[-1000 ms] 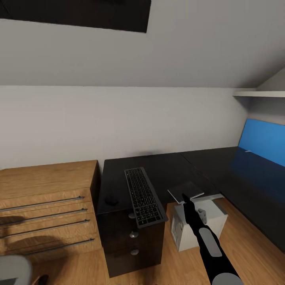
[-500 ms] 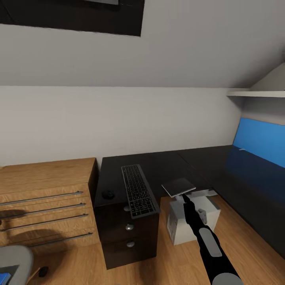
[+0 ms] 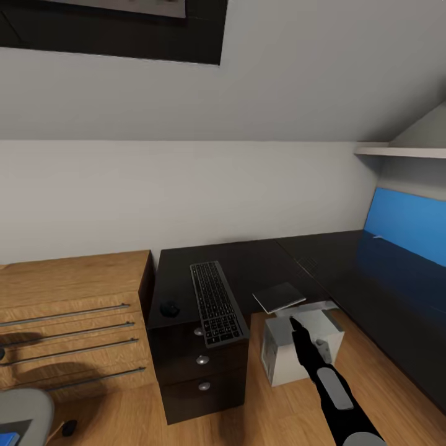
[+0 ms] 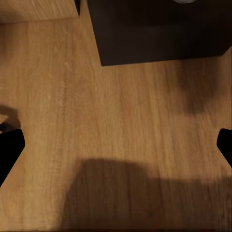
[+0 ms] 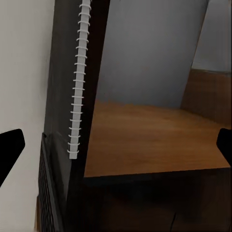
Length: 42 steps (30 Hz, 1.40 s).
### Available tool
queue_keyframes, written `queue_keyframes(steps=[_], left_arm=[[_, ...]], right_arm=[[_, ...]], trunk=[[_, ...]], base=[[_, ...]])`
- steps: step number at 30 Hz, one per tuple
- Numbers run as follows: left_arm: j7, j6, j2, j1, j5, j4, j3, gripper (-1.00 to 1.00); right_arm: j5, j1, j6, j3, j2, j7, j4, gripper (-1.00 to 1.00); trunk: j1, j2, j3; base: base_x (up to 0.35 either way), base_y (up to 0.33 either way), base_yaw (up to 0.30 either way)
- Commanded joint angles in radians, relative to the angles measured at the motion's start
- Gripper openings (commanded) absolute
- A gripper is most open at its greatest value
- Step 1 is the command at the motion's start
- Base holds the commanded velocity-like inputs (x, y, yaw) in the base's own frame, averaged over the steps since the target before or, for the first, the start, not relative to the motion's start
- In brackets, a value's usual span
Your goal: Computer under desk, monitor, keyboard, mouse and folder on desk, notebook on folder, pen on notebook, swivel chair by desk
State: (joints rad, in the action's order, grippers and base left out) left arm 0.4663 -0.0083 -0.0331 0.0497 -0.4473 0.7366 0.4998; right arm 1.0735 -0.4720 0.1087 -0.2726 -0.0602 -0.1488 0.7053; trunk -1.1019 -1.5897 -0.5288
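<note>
The keyboard [image 3: 215, 302] lies on the black desk [image 3: 322, 260], its near end over the front edge, with the mouse [image 3: 169, 308] to its left. The grey notebook [image 3: 279, 297] rests at the desk's inner edge, above the white computer [image 3: 303, 353] on the floor. My right gripper [image 3: 296, 323] is open just below the notebook; the right wrist view shows the notebook's spiral binding [image 5: 77, 82] ahead of my right gripper [image 5: 116, 145]. My left gripper [image 4: 116, 145] hangs open over the floor. The swivel chair [image 3: 21, 412] carries a sliver of blue folder [image 3: 6, 433]. Monitor and pen are out of view.
A light wooden cabinet [image 3: 68, 310] with long metal handles adjoins the desk's left. Black drawers [image 3: 201, 371] with silver knobs sit under the keyboard. A white shelf [image 3: 396, 150] hangs over the blue back panel [image 3: 406, 226]. Plank floor [image 4: 125, 106] lies in front.
The head view has shifted slightly. The notebook, tilted at my right gripper's tip a second ago, now lies flatter at the desk's edge, and the gripper sits a little lower.
</note>
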Motion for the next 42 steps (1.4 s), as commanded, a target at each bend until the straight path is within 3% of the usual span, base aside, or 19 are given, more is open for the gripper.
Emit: queue_keyframes(steps=[1, 4, 10, 11, 12, 15, 21, 26, 42], left_arm=[[0.007, -0.001, 0.001, 0.001, -0.008, -0.005, 0.004, 1.0], [0.008, 0.0, 0.001, 0.001, -0.008, -0.02, 0.002, 1.0], [0.008, 0.001, 0.001, 0.0, -0.009, -0.037, 0.001, 1.0], [0.007, 0.001, 0.001, 0.0, -0.008, -0.039, 0.001, 1.0], [0.006, 0.001, 0.001, 0.0, -0.009, -0.042, 0.0, 1.0], [0.005, 0.001, 0.001, 0.0, -0.009, -0.044, 0.0, 1.0], [0.004, 0.0, 0.001, 0.0, -0.01, -0.048, 0.0, 1.0], [0.003, -0.001, 0.001, 0.0, -0.01, -0.052, 0.0, 1.0], [0.002, -0.007, -0.001, 0.0, -0.01, -0.07, 0.0, 1.0]], right_arm=[[-0.009, 0.0, 0.0, -0.006, 0.0, -0.004, -0.011, 1.0], [-0.079, 0.003, -0.037, -0.005, 0.004, -0.004, -0.05, 1.0], [-0.261, 0.01, -0.169, -0.005, 0.025, -0.002, -0.175, 1.0], [-0.319, 0.011, -0.224, -0.004, 0.03, -0.001, -0.227, 1.0], [-0.42, 0.012, -0.354, -0.003, 0.036, 0.001, -0.344, 1.0], [-0.472, 0.013, -0.448, -0.002, 0.038, 0.002, -0.424, 1.0], [-0.533, 0.013, -0.621, -0.001, 0.048, 0.004, -0.546, 1.0], [-0.556, 0.013, -0.704, -0.002, 0.07, 0.005, -0.644, 1.0], [-0.599, 0.013, -0.754, 0.009, 0.078, 0.006, -0.719, 1.0]], trunk=[[0.004, 0.007, 0.002], [0.016, 0.028, 0.012], [0.039, 0.07, 0.03], [0.042, 0.077, 0.034], [0.046, 0.084, 0.037], [0.058, 0.105, 0.046], [0.081, 0.147, 0.065], [0.1, 0.182, 0.081], [0.161, 0.294, 0.131]], base=[[0.0, 0.0, 0.0], [0.0, 0.0, 0.0], [0.0, 0.0, 0.0], [0.0, 0.0, 0.0], [0.0, 0.0, 0.0], [0.0, 0.0, 0.0], [0.0, 0.0, 0.0], [0.0, 0.0, 0.0], [0.0, 0.0, 0.0]])
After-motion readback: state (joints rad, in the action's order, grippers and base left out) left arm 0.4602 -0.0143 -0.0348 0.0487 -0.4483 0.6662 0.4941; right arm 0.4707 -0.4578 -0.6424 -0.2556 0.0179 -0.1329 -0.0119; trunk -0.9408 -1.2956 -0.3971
